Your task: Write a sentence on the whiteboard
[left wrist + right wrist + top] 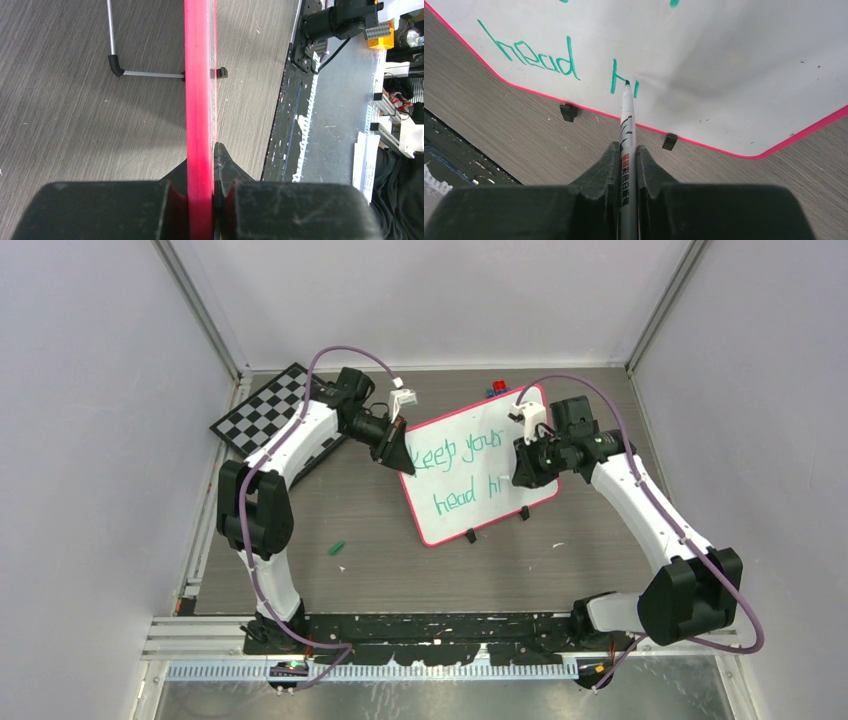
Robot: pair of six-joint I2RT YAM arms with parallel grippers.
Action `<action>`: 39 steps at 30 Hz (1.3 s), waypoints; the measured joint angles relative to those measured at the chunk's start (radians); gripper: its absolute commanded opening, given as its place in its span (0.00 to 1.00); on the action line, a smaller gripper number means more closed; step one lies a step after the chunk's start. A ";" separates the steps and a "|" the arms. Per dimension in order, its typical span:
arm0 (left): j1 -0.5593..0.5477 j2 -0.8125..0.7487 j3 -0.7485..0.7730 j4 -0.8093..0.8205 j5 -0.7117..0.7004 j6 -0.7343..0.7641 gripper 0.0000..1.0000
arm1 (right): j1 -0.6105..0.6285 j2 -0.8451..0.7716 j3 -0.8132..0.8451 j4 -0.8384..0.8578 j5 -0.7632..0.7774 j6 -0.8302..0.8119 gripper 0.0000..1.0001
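Step in hand: writing, midway through the second line. The whiteboard (500, 502) stands propped on its black feet (471, 536) on the bench (400, 570), just past centre toward 12 o'clock in the top view, face tilted up toward the arms. The sentence (462, 452) in green reads "keep your" on line one and "head hi" so far on line two; the last word is unfinished.

Left pincer (200, 200) clenched on the board's red-pink rim at its 10 o'clock corner, bracing it. Right pincer (626, 150) clenched on a marker (626, 120), with the barrel running straight out between the jaws. The tip sits at the board between the "h" and the short "i" stroke and looks to be touching, though I can't be sure.

Chessboard (265, 410) at 10 o'clock on the bench, well apart from the writing. Small green piece (338, 547) at 7 o'clock of the board, probably the cap.

Next move, by my judgement: finish the "i", then write the remaining letters toward the board's 3 o'clock edge, where there is blank space. This calls for light, even tip pressure and short strokes. The left grip needs to stay firm so the board doesn't rock back or slide on its feet.
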 measured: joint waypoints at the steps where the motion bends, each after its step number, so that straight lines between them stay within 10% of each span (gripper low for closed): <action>1: 0.000 0.000 0.000 0.000 0.000 0.000 0.00 | 0.000 0.001 0.000 0.001 0.002 0.000 0.00; 39: 0.000 0.000 0.000 0.000 -0.001 -0.002 0.00 | -0.035 -0.023 -0.023 -0.036 0.031 -0.015 0.00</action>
